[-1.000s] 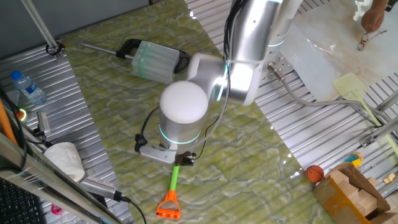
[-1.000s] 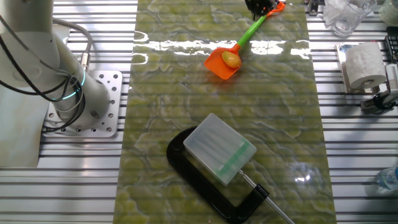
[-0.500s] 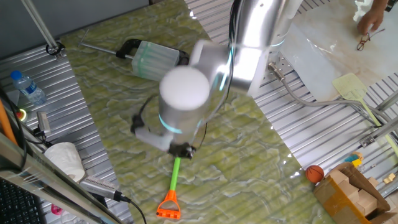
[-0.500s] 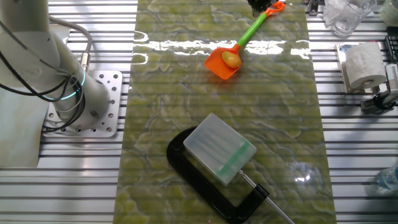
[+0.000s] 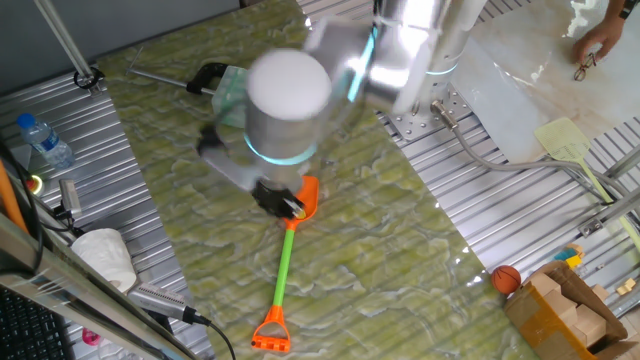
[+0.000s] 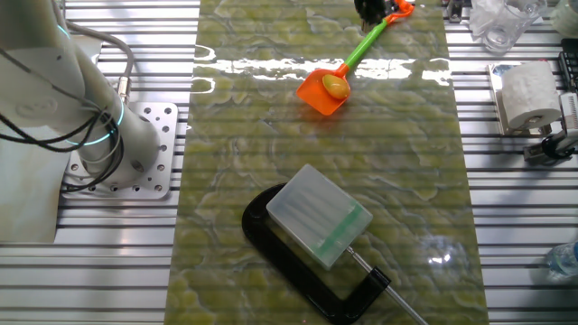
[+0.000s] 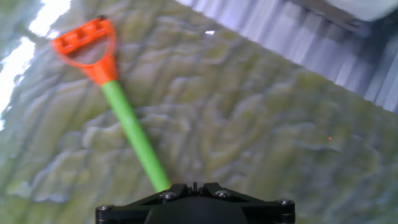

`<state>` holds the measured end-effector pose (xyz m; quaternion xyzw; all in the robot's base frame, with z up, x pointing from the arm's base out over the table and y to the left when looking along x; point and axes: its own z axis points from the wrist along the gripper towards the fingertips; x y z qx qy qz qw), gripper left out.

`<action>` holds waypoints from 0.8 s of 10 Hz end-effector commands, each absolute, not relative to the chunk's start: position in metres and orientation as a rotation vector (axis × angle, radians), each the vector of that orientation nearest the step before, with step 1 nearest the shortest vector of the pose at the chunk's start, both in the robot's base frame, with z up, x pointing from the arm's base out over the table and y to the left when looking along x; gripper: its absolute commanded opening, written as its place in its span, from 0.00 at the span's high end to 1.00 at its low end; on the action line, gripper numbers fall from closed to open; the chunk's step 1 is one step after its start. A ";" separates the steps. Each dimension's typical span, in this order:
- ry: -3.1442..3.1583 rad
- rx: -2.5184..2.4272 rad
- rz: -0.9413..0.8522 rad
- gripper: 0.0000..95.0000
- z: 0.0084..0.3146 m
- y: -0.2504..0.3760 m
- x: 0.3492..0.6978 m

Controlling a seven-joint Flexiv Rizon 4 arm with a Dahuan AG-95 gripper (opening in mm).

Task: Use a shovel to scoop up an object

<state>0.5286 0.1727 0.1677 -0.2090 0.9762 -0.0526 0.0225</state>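
Note:
The shovel lies flat on the green mat, its orange blade toward the mat's middle. The yellow-orange object rests on the blade. In one fixed view I see the green shaft and the orange D-end; the blade shows partly beside my blurred gripper, and the object is hidden. The gripper is raised above the shovel and holds nothing. In the hand view the shaft and D-end lie below; my fingers show at the bottom.
A black clamp holding a translucent box lies on the mat, also in one fixed view. A paper roll is at the right. A bottle, an orange-brown ball and a pale spatula sit off the mat.
My arm has risen and swung from the shaft toward the blade end. The shovel and the object on its blade have not moved.

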 end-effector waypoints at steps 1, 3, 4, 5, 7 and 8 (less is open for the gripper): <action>3.029 -0.572 -0.049 1.00 0.188 0.138 0.544; 3.043 -0.440 0.024 1.00 0.190 0.111 0.553; 3.044 -0.418 0.054 1.00 0.193 0.102 0.556; 3.070 -0.338 0.102 1.00 0.200 0.093 0.556; 3.097 -0.323 0.053 1.00 0.207 0.090 0.551; 3.100 -0.327 0.035 1.00 0.208 0.090 0.549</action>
